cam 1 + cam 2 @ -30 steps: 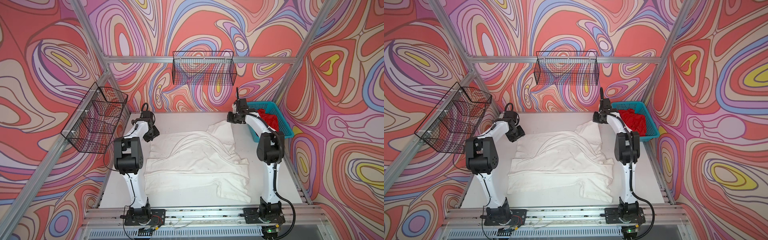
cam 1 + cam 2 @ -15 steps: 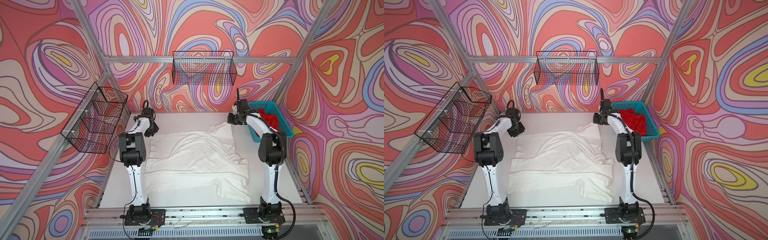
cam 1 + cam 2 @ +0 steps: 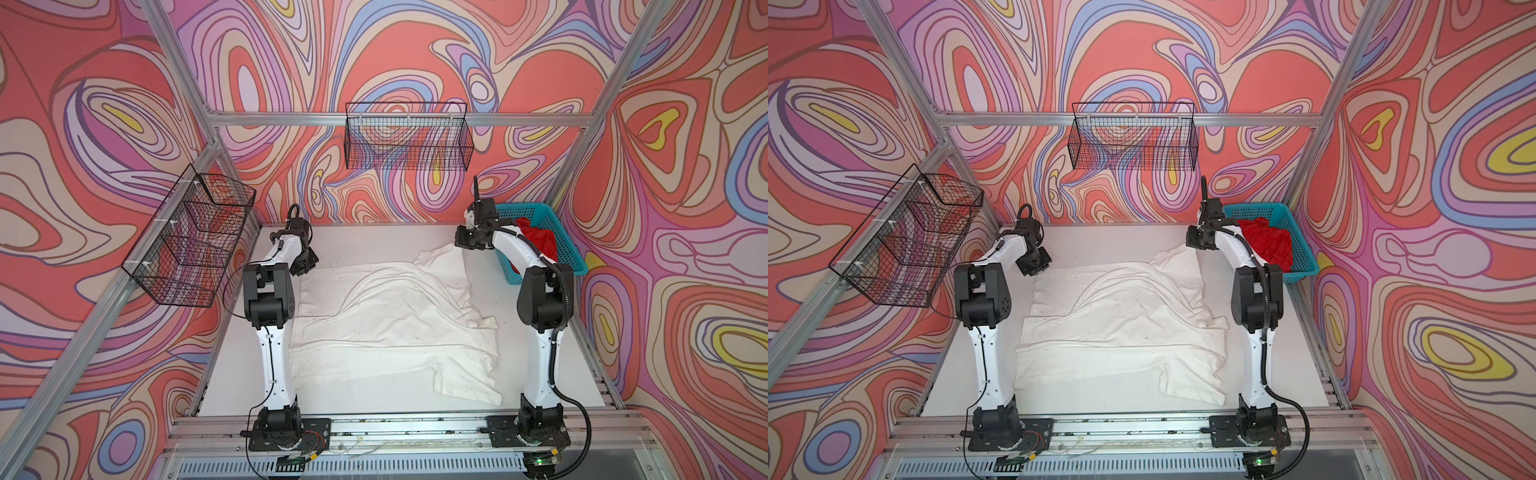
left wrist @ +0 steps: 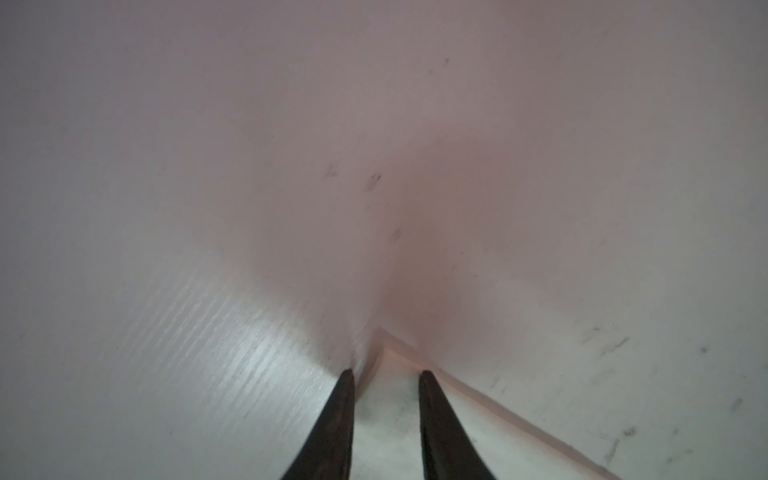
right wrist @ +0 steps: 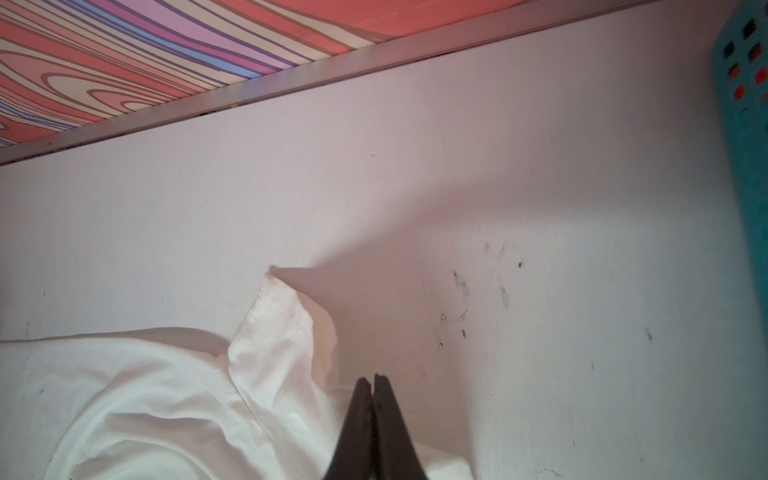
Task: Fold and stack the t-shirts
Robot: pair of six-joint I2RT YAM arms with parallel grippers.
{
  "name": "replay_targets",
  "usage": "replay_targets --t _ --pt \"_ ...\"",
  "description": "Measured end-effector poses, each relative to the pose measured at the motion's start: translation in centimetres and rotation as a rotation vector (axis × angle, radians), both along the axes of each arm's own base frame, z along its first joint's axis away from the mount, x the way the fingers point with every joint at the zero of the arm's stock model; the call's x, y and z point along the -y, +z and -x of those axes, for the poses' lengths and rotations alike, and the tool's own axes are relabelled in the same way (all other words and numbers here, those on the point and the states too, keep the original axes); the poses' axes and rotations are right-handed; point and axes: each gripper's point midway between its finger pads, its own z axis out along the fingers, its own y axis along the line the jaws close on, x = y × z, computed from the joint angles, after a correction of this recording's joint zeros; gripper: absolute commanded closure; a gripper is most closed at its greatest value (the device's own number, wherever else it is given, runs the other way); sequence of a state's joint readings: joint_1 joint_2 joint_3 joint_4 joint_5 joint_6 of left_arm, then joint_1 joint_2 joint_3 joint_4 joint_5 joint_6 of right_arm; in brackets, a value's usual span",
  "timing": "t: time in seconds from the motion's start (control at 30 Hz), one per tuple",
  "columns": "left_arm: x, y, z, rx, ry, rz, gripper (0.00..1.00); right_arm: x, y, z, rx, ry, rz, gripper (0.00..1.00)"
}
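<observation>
The white t-shirt (image 3: 386, 316) (image 3: 1121, 320) lies spread and rumpled across the table. My left gripper (image 3: 305, 266) (image 3: 1034, 266) is low at its far left corner. In the left wrist view the left gripper (image 4: 386, 372) is open, and a pale edge runs up between its tips. My right gripper (image 3: 465, 245) (image 3: 1196, 243) is at the far right sleeve. There the right gripper (image 5: 371, 379) has its fingers pressed together on the white t-shirt (image 5: 274, 353), whose hem rises to them. The red t-shirt (image 3: 536, 241) (image 3: 1266, 245) is bunched in the teal basket (image 3: 569, 257) (image 3: 1304, 257).
The teal basket (image 5: 748, 166) stands at the table's far right corner, close beside the right arm. A black wire basket (image 3: 407, 141) hangs on the back wall. Another black wire basket (image 3: 191, 241) hangs on the left wall. A metal rail (image 3: 395, 428) runs along the front.
The left arm's elbow has swung a little toward the shirt, while its gripper stays by the far left corner. The right arm and both shirts have not moved.
</observation>
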State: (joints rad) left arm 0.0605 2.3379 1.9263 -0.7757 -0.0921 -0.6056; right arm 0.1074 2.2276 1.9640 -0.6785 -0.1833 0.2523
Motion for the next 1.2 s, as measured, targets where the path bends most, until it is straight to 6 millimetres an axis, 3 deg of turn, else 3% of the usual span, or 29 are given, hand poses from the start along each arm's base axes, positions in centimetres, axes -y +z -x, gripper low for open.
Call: replay_targets --t 0.13,0.4,0.57,0.7,0.97,1.07,1.2 --pt "0.0 0.0 -0.5 0.005 0.000 0.000 0.78 0.0 0.0 0.1 -0.005 0.001 0.000 1.00" --pt "0.1 0.0 -0.9 0.006 -0.002 0.009 1.00 -0.1 0.4 0.2 -0.001 0.003 -0.004 1.00" --pt "0.2 0.1 -0.9 0.009 -0.004 0.026 1.00 0.0 0.9 0.2 0.009 0.002 0.001 1.00" --pt "0.6 0.7 -0.4 0.017 -0.006 0.049 1.00 0.1 3.1 -0.5 0.044 0.003 0.008 1.00" --pt "1.2 6.5 -1.8 0.160 -0.023 0.079 1.00 0.4 9.4 -3.1 0.200 -0.005 0.014 1.00" --pt "1.4 7.1 -2.4 0.190 -0.025 0.092 1.00 0.4 9.8 -4.0 0.217 -0.009 0.015 1.00" --pt "1.6 6.8 -2.5 0.199 -0.022 0.105 1.00 0.5 8.3 -4.3 0.190 -0.012 0.022 1.00"
